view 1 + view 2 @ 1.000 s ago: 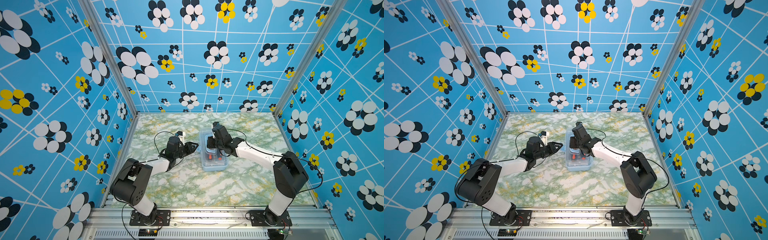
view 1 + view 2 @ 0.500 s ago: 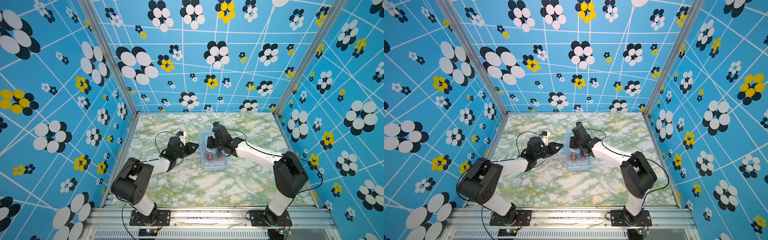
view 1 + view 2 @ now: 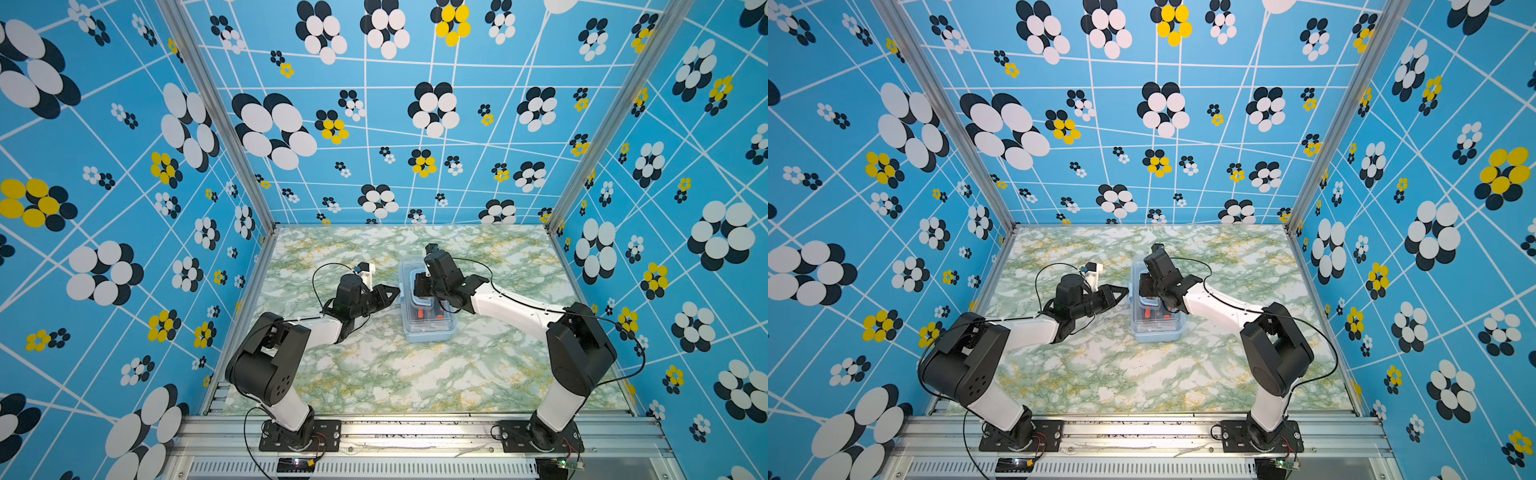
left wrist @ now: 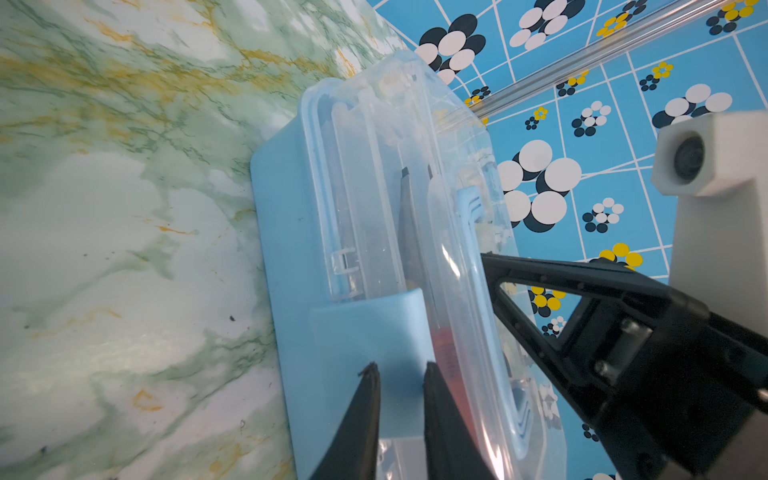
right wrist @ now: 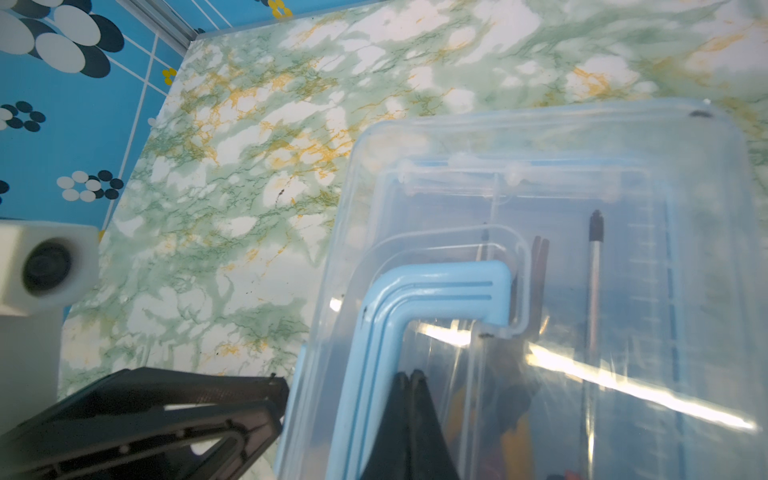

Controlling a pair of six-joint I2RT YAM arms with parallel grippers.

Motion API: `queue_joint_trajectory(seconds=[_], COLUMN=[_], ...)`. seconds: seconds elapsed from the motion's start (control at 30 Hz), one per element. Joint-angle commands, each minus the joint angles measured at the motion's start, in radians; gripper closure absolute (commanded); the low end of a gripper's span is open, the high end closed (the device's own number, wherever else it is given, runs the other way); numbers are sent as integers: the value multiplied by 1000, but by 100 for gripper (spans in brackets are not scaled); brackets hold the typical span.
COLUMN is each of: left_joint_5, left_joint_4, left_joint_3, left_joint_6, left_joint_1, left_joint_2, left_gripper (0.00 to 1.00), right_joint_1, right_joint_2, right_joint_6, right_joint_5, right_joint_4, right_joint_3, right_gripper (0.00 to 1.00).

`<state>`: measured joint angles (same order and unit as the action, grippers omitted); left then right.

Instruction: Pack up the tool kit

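Looking down in both top views, we see the left arm lying low over the table [image 3: 374, 374], with the left gripper [image 3: 392, 291] aimed sideways at the box [image 3: 428, 330] standing mid-table. The right arm reaches in from the right with its wrist bent down, and the right gripper [image 3: 420, 286] is over the lid [image 3: 1156, 320], through which orange screwdrivers [image 3: 430, 309] show. From the left wrist we find the left gripper's jaws a little apart, tips at the blue latch [image 4: 365, 328] on the box's side; we cannot tell whether they press it. From the right wrist we see the right gripper's jaws pressed together and empty, tips on the lid inside the handle [image 5: 436, 282].
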<state>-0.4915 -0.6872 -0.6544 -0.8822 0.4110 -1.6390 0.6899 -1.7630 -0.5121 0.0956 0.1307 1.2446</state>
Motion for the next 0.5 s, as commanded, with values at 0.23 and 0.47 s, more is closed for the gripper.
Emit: queue_joint_trajectory(seconds=[0.23,0.47], left_joint_5=[-20,-25], left_joint_4=[32,-14], left_joint_3=[-18,-21], left_joint_6=[28,9], left_joint_1=[24,38], left_joint_2=[-57,-115], left_gripper=[74,77], right_joint_1=[16,15], right_joint_2=[-70,-70], right_joint_6=[4,5], right_joint_5=[-62,-59], right_joint_4=[106,111], right_joint_3=[-20,-20], right_gripper=[100,100])
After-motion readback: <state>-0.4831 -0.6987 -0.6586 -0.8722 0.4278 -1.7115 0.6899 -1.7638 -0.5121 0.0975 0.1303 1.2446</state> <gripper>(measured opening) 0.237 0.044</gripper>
